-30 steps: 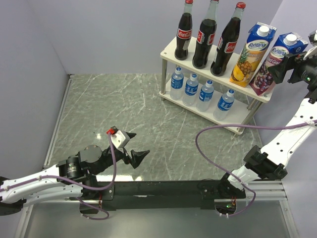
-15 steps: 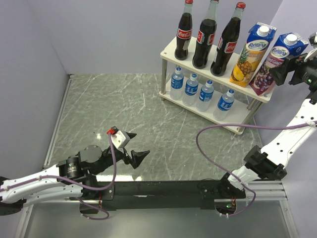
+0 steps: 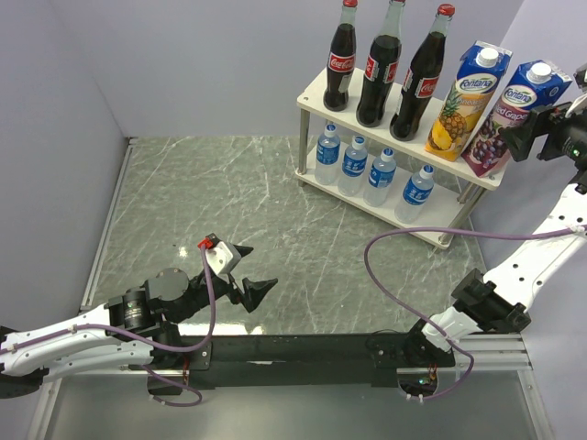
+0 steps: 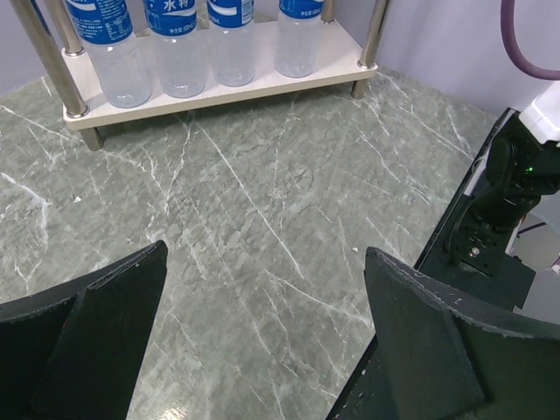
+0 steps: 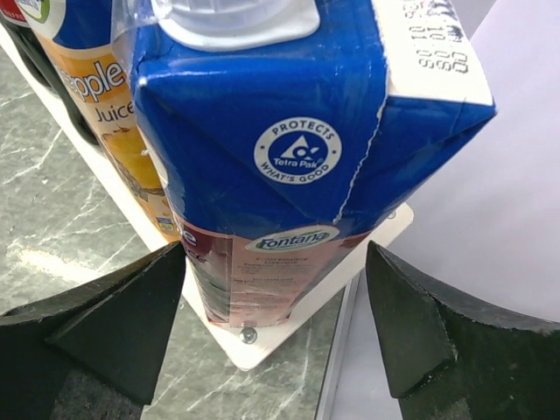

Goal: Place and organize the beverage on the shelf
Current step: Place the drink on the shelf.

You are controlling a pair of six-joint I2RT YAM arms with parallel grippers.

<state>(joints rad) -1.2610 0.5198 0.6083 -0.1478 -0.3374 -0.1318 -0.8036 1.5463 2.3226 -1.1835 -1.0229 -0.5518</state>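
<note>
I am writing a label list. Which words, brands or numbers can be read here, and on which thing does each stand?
"Fontana": grape carton and pineapple carton.
"Tetra Pak", "PROTECTS WHAT'S GOOD": round seal on the grape carton.
"Juice": pineapple carton.
"Coca-Cola": red labels of the cola bottles.
The blue labels of the water bottles: cut off, not readable.
The printed code on the grape carton's top: too blurred.

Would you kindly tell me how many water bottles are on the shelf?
4 water bottles, in a row on the shelf's lower board: leftmost, second, third, rightmost. None appears hidden.
</note>
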